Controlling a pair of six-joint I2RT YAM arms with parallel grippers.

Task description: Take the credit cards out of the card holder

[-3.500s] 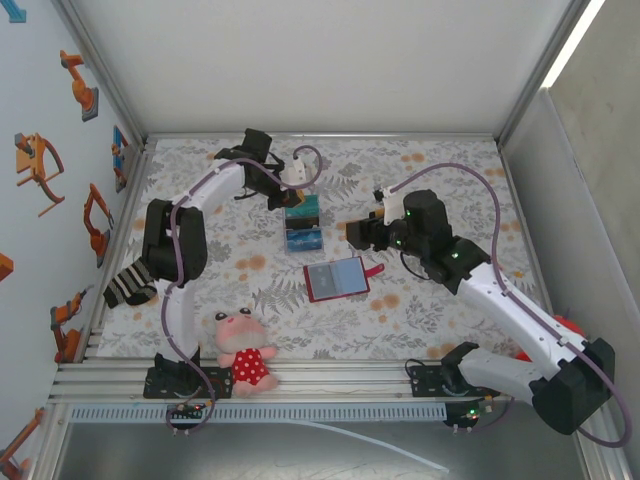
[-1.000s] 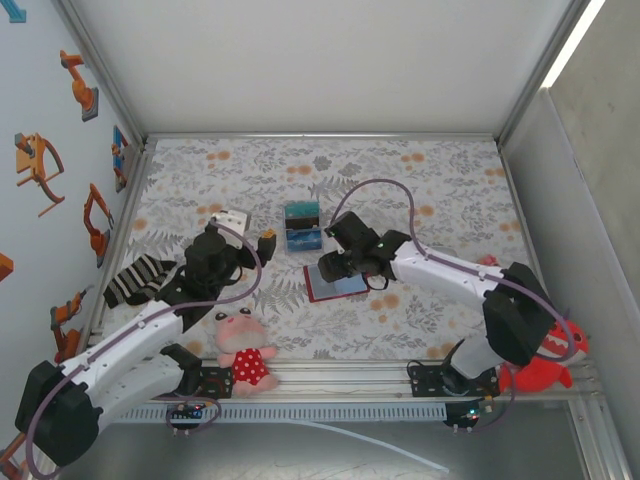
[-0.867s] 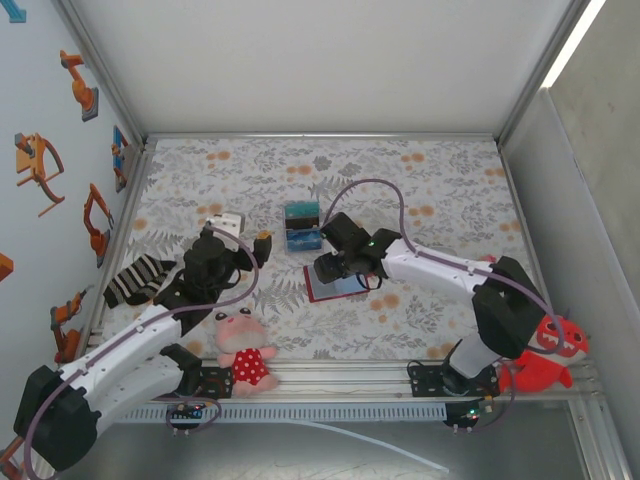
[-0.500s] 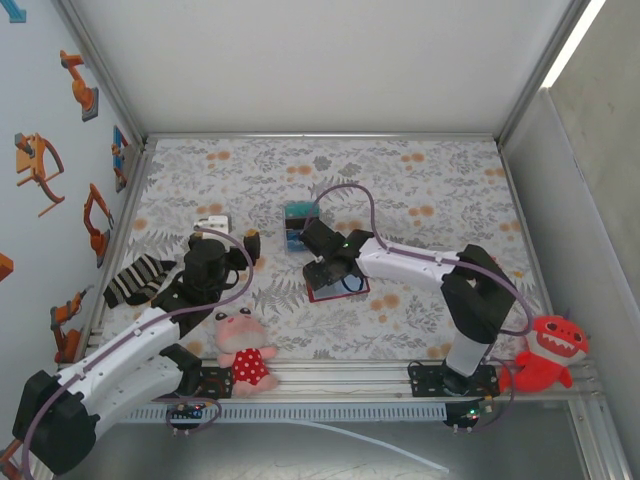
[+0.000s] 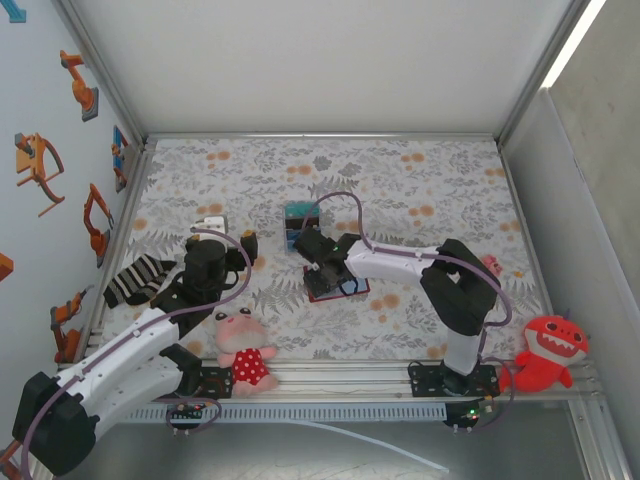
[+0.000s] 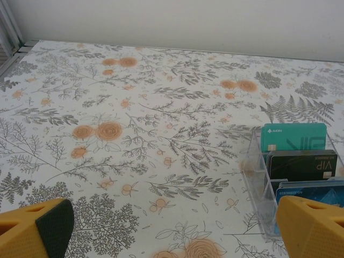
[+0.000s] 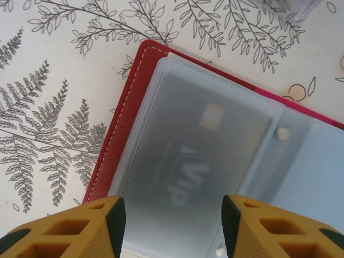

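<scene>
So, quick rundown. The card holder (image 7: pixel 121 123) lies open and flat on the floral tablecloth (image 6: pixel 134 107), roughly mid-table and a bit towards the near edge. Its red cover with white stitching frames a frosted plastic sleeve (image 7: pixel 215 91). One card (image 7: pixel 188 161) sits inside that sleeve: greyish through the plastic, with blurry "VIP" lettering and a pale chip patch. A small round snap (image 7: pixel 283 133) shows on the sleeve's right side.

The right gripper (image 7: pixel 173 215) hangs right over the sleeve. Its yellow fingers (image 7: pixel 80 228) are partly apart, with nothing clamped between them. Can't tell from these shots whether the tips actually touch the plastic.

The other credit cards (image 6: pixel 293 138) stand upright in a clear rack (image 6: pixel 255 177), just behind the card holder as seen from above. Teal one is at the back, a black VIP one (image 6: pixel 301 164) in the middle and a blue one (image 6: pixel 312 188) at the front, each in its own slot.

The left gripper (image 6: pixel 172 223) is off to the left of the rack, well apart from the card holder. Its jaws are spread wide and it holds nothing, just pointing across the cloth.

Other bits on the table:
- a striped sock (image 5: pixel 135 280) by the left wall
- a plush pig in a red dress (image 5: pixel 243 350) at the near edge between the arm bases
- a red plush monster (image 5: pixel 545 345) in the near right corner
</scene>
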